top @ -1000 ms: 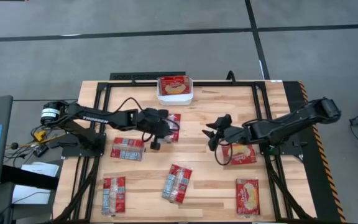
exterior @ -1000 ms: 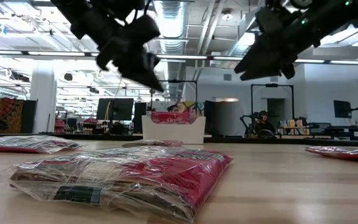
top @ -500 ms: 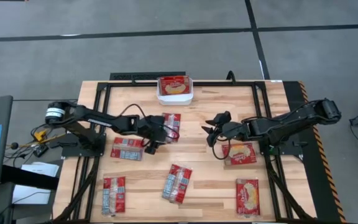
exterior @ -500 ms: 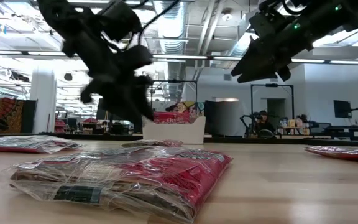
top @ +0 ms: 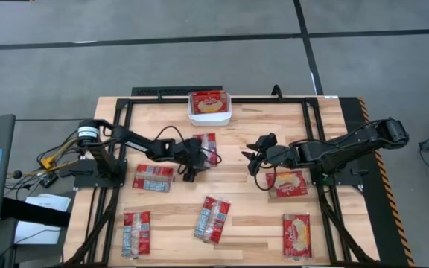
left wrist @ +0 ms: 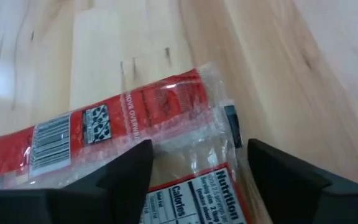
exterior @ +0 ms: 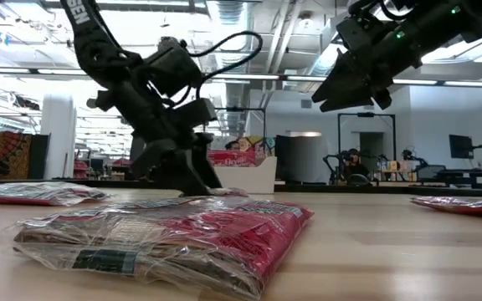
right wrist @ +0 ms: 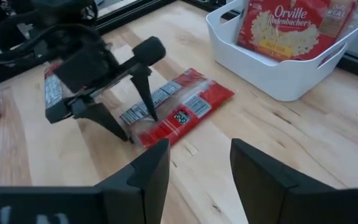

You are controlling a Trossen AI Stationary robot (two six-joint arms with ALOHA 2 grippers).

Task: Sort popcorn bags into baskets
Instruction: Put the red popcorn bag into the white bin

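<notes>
From above, the left gripper is standing with parted fingers over a bag lying back side up near the table's middle, its long axis running toward the basket at the far edge, while the right gripper is waiting open and empty nearby. In the left wrist view "Nutrition" is showing on this bag between the released fingers, not gripping it. In the right wrist view the bag inside the basket is reading "Orville Redenbacher's".
</notes>
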